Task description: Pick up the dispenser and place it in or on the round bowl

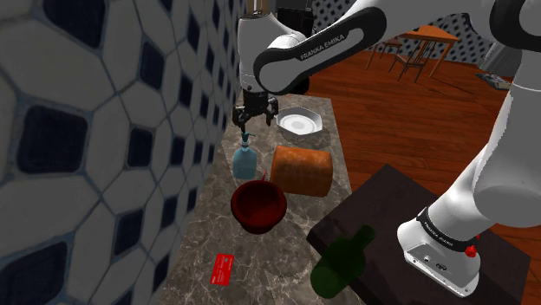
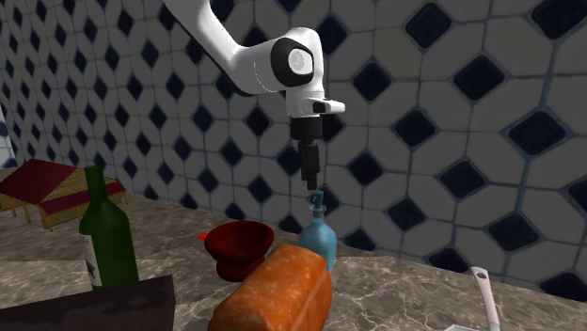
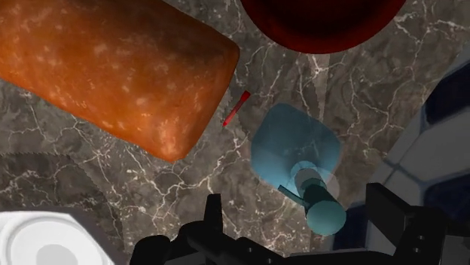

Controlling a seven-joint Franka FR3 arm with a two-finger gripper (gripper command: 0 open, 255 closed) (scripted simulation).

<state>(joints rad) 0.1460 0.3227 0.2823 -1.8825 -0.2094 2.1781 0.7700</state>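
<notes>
The dispenser (image 1: 245, 161) is a pale blue bottle with a pump head, upright on the marble counter (image 1: 286, 251) close to the tiled wall. A dark red round bowl (image 1: 258, 206) stands right beside it, toward the shoulder view's front. My gripper (image 1: 249, 118) hangs directly above the pump, pointing down and open. In the wrist view the dispenser (image 3: 297, 150) sits below the gripper (image 3: 299, 214), its pump head between the spread fingers (image 3: 213, 220) without touching them. The second exterior view has the gripper (image 2: 309, 175) just over the dispenser (image 2: 318, 235), with the bowl (image 2: 240, 246) beside it.
An orange-brown bread loaf (image 1: 302, 170) lies next to the dispenser and bowl. A white dish (image 1: 300, 123) sits farther back. A green bottle (image 1: 342, 258) stands by the dark stand (image 1: 407, 217). A red card (image 1: 224, 269) lies near the front. The tiled wall (image 1: 78, 147) runs along the counter.
</notes>
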